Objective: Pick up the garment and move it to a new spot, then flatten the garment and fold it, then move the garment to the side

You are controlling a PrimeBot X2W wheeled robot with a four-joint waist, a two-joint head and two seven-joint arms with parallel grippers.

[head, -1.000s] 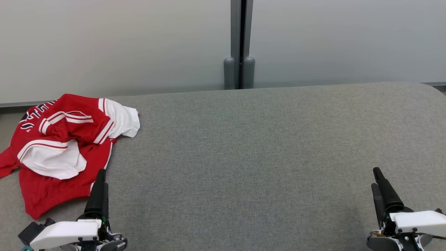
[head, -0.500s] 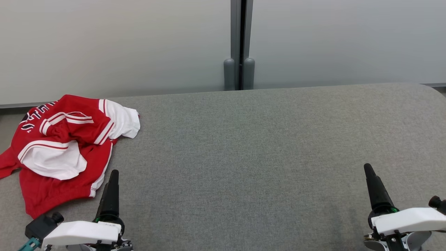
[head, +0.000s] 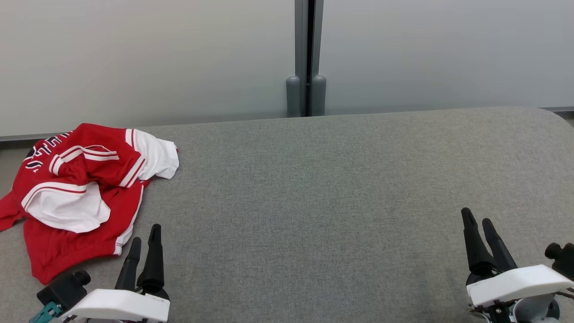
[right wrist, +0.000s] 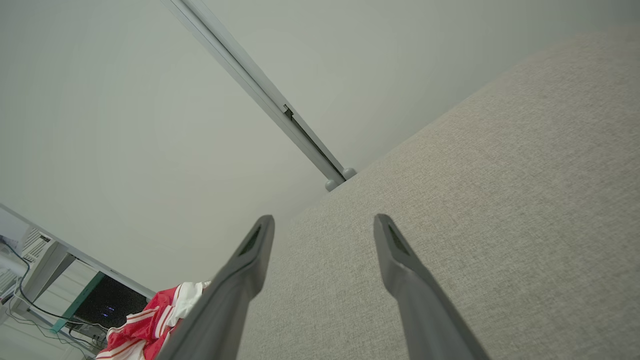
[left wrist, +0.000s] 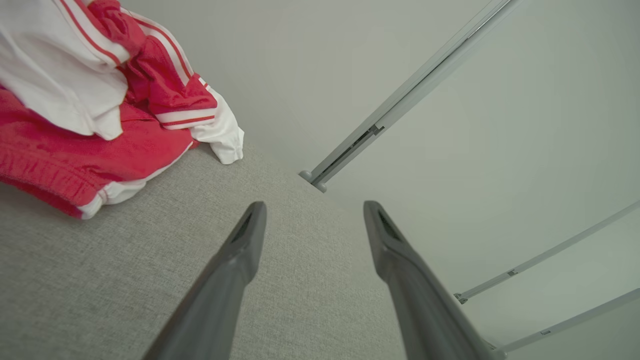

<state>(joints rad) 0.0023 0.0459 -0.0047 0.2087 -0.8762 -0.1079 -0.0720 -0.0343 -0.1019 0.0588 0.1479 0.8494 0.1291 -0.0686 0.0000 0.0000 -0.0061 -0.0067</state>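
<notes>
Both grippers wait low over the near edge of the grey fabric-covered table (head: 314,202). The left gripper (head: 145,233) and the right gripper (head: 476,216) are each empty, with fingers moderately parted, and they sit well apart. Just beyond and to the left of the left gripper lies the red-and-white jersey (head: 89,168), a crumpled heap at the table's left end, untouched.

A pinch that takes only a top fold or a sleeve would likely let the rest trail and drag. A sideways nudge could also slide the heap off the nearby left edge.

The left wrist view gives the jersey's white-trimmed hem (left wrist: 117,190) lying flat on the cloth, the closest edge to grasp. The right wrist view adds a dark screen (right wrist: 107,305) and cables off the table beyond the jersey. Farthest back stand frosted wall panels and their post (head: 306,58).
</notes>
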